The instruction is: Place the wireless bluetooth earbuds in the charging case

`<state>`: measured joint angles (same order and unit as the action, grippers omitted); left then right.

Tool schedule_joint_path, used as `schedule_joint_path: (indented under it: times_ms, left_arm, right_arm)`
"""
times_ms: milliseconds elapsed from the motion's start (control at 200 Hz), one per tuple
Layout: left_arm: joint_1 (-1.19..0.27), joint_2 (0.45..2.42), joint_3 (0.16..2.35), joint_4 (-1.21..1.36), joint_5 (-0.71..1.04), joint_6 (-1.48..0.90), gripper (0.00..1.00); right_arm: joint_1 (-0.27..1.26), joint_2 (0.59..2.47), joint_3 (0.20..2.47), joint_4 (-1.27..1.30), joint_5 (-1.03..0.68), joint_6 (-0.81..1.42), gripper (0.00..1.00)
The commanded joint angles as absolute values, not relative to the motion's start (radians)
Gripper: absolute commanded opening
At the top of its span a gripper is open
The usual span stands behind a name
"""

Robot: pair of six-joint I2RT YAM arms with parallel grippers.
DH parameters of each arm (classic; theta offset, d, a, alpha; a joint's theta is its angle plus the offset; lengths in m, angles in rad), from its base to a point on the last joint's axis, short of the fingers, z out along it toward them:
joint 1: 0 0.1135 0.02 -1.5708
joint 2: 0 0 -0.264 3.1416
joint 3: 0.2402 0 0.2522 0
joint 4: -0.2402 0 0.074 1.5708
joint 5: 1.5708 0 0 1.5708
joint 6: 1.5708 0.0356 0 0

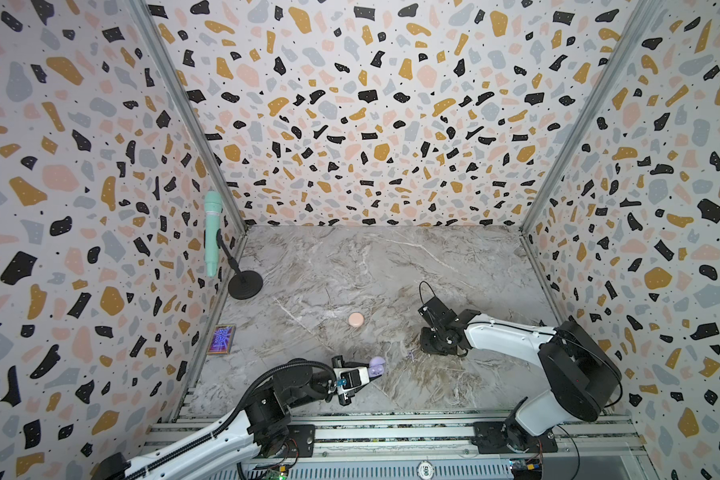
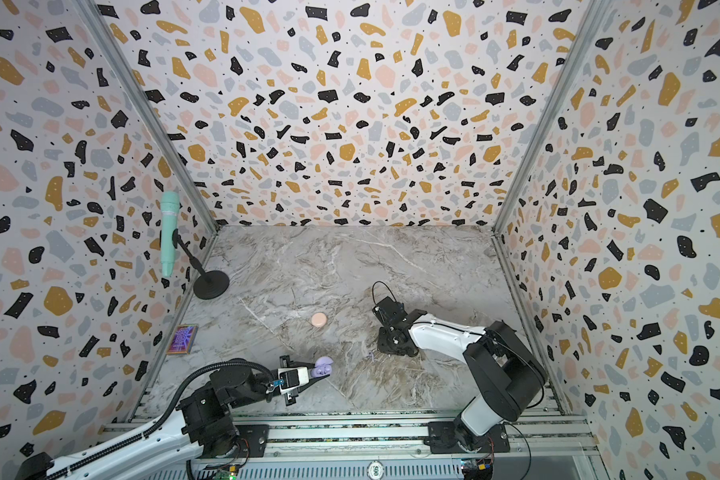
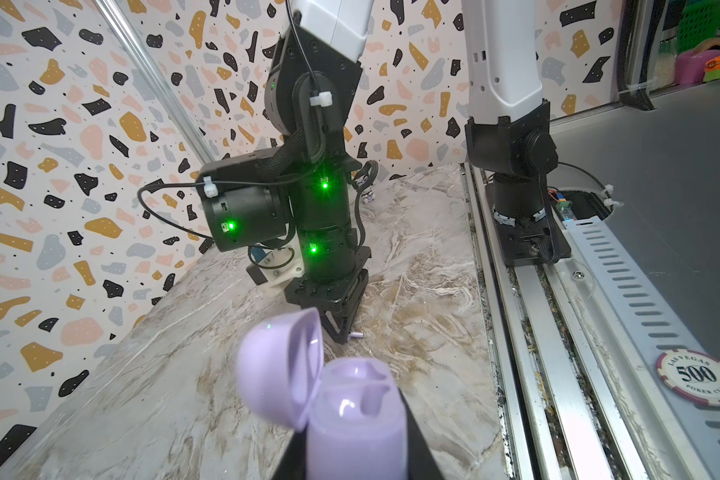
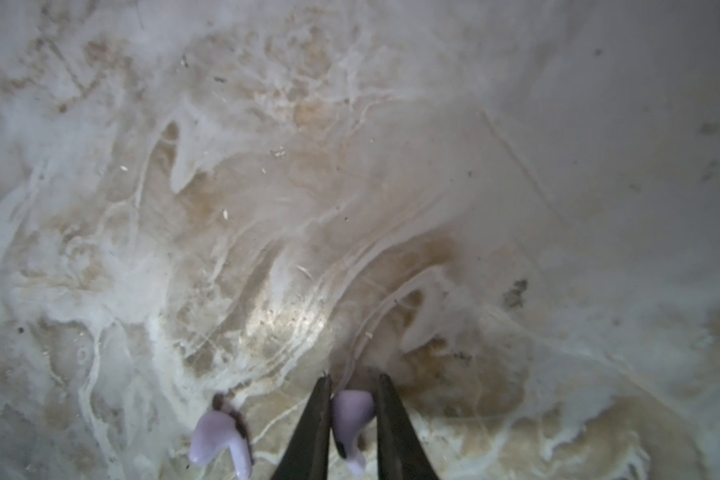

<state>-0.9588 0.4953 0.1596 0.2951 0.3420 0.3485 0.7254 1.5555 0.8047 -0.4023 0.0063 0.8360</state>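
Right gripper [image 4: 353, 380] is pinching a lavender earbud [image 4: 352, 409]; left gripper [image 3: 355, 453] is clamping an open lavender case [image 3: 350, 386].

The right fingers are pressing the earbud from both sides as it is lying on the marble table [image 4: 267, 208], with a second lavender earbud [image 4: 217, 436] lying just beside them. The left gripper is holding the case nearby, lid flipped up. In a top view, a closed round pink case [image 1: 356, 319] is sitting farther back, near the table's middle.

Case [image 3: 356, 419] cut off by left wrist view's edge; in both top views, loose bud [image 1: 411, 356] a speck, gripped bud [image 4: 350, 409] hidden beneath right gripper [image 4: 355, 380]
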Motion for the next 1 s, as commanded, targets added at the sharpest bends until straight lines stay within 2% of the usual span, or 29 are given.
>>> schedule_joint_path:
  times_ms: [0,996]
  left_arm:
    - [-0.965,0.495,0.198,0.315,0.358,0.357,0.00]
    - [-0.965,0.510,0.198,0.325,0.350,0.345,0.00]
  right_arm:
    - [0.729,1.568,0.749,-0.441,-0.004,0.839,0.20]
    - [0.740,1.260,0.660,-0.229,-0.104,0.812,0.21]
